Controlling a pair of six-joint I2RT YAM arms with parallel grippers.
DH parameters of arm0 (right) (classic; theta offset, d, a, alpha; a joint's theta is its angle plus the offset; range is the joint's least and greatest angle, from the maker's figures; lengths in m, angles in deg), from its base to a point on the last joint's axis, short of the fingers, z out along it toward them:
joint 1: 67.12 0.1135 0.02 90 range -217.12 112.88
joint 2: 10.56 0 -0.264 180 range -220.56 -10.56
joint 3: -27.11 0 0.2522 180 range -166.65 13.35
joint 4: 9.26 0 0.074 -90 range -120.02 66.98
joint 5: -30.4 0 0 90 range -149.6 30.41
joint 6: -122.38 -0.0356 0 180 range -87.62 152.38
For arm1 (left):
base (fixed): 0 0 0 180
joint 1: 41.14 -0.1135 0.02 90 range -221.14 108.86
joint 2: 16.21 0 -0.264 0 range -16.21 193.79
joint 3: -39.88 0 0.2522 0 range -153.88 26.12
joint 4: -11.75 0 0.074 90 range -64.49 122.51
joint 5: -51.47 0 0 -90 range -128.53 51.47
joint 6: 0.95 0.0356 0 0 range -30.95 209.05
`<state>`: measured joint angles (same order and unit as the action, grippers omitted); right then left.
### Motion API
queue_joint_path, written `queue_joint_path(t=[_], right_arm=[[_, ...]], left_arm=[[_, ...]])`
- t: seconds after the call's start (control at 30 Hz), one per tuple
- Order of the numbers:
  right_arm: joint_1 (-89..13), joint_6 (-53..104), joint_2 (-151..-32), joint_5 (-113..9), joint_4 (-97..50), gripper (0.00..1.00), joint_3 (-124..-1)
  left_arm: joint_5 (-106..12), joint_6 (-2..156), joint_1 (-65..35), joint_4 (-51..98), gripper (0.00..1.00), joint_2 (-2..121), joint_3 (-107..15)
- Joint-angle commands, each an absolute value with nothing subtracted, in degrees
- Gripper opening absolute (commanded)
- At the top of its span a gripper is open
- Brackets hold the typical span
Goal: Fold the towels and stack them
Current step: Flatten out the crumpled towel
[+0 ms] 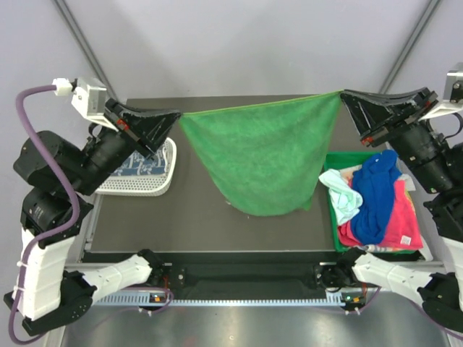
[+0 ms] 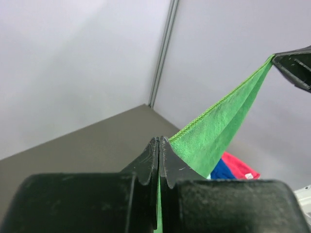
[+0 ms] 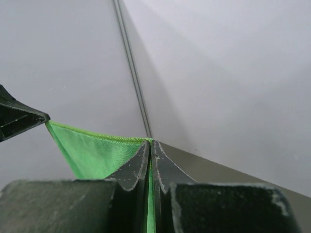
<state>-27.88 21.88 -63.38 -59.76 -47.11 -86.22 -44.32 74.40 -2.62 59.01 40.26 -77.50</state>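
Holding the green towel [image 1: 260, 163] taut over the counter's [image 1: 202, 224] far edge, left and right jaws each clenched on a top corner, tip hanging toward mid-counter; could lose a corner if stretched wider, or snag the right-edge pile [image 1: 376, 202] when lowering.

Both arms are lifted high off their bases: the left arm [image 1: 54, 181] bends at the elbow and reaches inward, and the right arm [image 1: 434, 163] mirrors it from the other side. The left claw [image 1: 176, 114] points across at the right claw [image 1: 344, 95], the two well apart with their tips facing each other at about the same height. Each claw has its jaws pressed tight together, pinching a corner of the green towel [image 1: 264, 155], which stretches from each tip toward the opposite claw.
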Motion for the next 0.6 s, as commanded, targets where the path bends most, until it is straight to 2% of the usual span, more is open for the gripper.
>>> queue_joint_path(t=[0.0,0.27,0.37,0.47,0.57], right_arm=[[-27.66,22.36,-64.17,-58.19,-46.31,0.0,-88.78],[-27.83,25.53,-71.37,-66.97,-47.71,0.0,-88.87],[-30.89,26.15,-76.29,-66.37,-46.05,0.0,-86.94],[-38.34,23.6,-82.44,-59.96,-42.72,0.0,-84.92],[-44.7,20.53,-90.34,-54.77,-38.33,0.0,-83.77]], left_arm=[[-46.01,74.03,-2.47,54.17,0.0,41.97,-80.14],[-39.07,73.58,-2.56,54.25,0.0,48.56,-81.9],[-35.99,74.9,-3.34,52.77,0.0,53.56,-81.2],[-45.71,71.4,-11.67,47.52,0.0,59.89,-79.54],[-50.3,69.8,-18.18,41.27,0.0,67.53,-77.95]])
